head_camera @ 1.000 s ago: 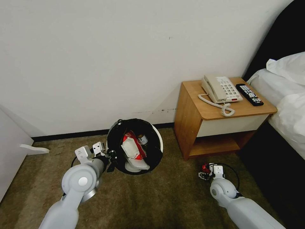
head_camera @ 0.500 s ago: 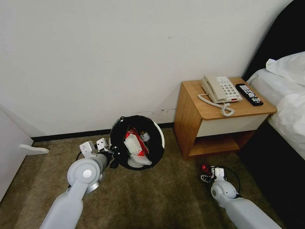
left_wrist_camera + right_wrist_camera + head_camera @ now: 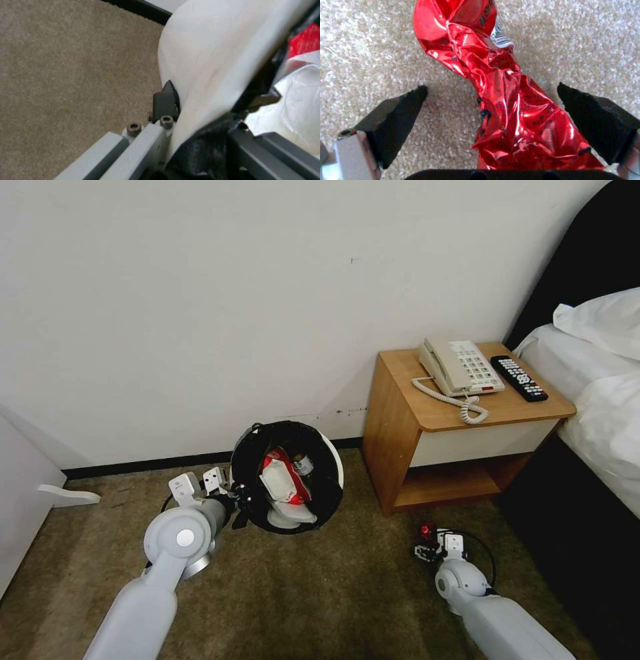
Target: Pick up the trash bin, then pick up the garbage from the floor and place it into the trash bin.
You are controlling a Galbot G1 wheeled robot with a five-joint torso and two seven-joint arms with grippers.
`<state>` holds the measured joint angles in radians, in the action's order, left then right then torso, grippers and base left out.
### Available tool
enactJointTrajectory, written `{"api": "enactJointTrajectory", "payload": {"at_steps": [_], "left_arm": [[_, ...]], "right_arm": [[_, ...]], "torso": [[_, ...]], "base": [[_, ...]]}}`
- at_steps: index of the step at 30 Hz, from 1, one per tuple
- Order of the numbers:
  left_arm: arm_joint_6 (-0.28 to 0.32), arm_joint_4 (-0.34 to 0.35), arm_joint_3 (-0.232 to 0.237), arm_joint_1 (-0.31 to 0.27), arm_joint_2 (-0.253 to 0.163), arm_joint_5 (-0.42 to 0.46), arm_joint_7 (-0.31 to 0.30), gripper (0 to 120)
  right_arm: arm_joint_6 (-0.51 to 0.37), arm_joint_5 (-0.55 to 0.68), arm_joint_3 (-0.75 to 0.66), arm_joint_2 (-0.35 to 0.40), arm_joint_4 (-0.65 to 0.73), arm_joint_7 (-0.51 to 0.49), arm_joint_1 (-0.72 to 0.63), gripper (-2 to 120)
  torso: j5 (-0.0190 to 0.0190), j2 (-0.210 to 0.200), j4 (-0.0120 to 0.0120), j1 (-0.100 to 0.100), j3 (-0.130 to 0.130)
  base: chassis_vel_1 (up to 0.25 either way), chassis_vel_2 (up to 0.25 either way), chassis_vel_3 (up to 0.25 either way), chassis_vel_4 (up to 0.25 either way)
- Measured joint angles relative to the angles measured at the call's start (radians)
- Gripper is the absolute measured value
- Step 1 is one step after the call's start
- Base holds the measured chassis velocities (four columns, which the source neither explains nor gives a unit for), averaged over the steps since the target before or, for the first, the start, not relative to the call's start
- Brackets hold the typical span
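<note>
head view first: trash bin (image 3: 288, 477) sits tipped toward the camera on the carpet (image 3: 320, 593) by the wall, just left of the bedside table (image 3: 460, 427), its black liner (image 3: 248, 473) holding a red-white packet (image 3: 280, 481) and other litter. left gripper (image 3: 239, 505) is at the bin's near-left rim. right gripper (image 3: 427, 543) is low over the carpet in front of the table, with a small red wrapper (image 3: 427, 531) at its tip, well apart from the bin.

left wrist view: left gripper (image 3: 213, 102) is clamped on the trash bin (image 3: 213, 50) wall, one pad (image 3: 165, 100) outside on the white plastic, the other finger inside against the black liner (image 3: 203, 152). the wall looks stiff and smooth, so the pinch at the rim seems sound, though the liner under the inner finger could slip.

right wrist view: right gripper (image 3: 491, 100) is spread wide, its dark pads either side of the red wrapper (image 3: 506, 100) lying on the carpet (image 3: 370, 50), neither pad touching it. the wrapper looks like thin crinkled foil: nearly weightless, soft, slick, likely to crush rather than resist. its twisted middle, between the pads, seems the best place to pinch.
</note>
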<state>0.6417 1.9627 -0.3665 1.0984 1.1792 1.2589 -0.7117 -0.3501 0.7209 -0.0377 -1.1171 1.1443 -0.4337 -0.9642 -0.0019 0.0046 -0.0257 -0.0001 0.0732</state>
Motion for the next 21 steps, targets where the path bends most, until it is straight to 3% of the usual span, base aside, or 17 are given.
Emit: {"api": "enactJointTrajectory", "payload": {"at_steps": [3,6,10,21], "left_arm": [[0.000,0.000,-0.001,0.003,0.002,-0.001,0.001,0],[0.000,0.000,-0.002,0.003,0.003,-0.003,0.001,0],[0.000,0.000,-0.002,0.003,0.003,-0.003,0.001,0],[-0.002,0.007,0.002,0.006,0.005,-0.006,0.001,0]], "right_arm": [[0.002,-0.002,0.007,-0.012,-0.002,0.010,0.002,100],[0.003,-0.001,0.008,-0.010,-0.001,0.011,0.002,100],[0.003,0.002,0.009,-0.005,0.002,0.017,0.000,98],[0.003,0.023,0.013,0.011,0.025,0.028,-0.011,71]], "torso": [[0.0029,0.000,0.0017,0.000,0.000],[0.0014,0.000,0.0017,0.000,0.000],[0.0021,0.000,0.0014,0.000,0.000],[0.0023,0.000,0.0017,0.000,0.000]], "base": [[0.000,0.000,0.000,0.000],[0.000,0.000,0.000,0.000],[0.000,0.000,0.000,0.000],[0.000,0.000,0.000,0.000]]}}
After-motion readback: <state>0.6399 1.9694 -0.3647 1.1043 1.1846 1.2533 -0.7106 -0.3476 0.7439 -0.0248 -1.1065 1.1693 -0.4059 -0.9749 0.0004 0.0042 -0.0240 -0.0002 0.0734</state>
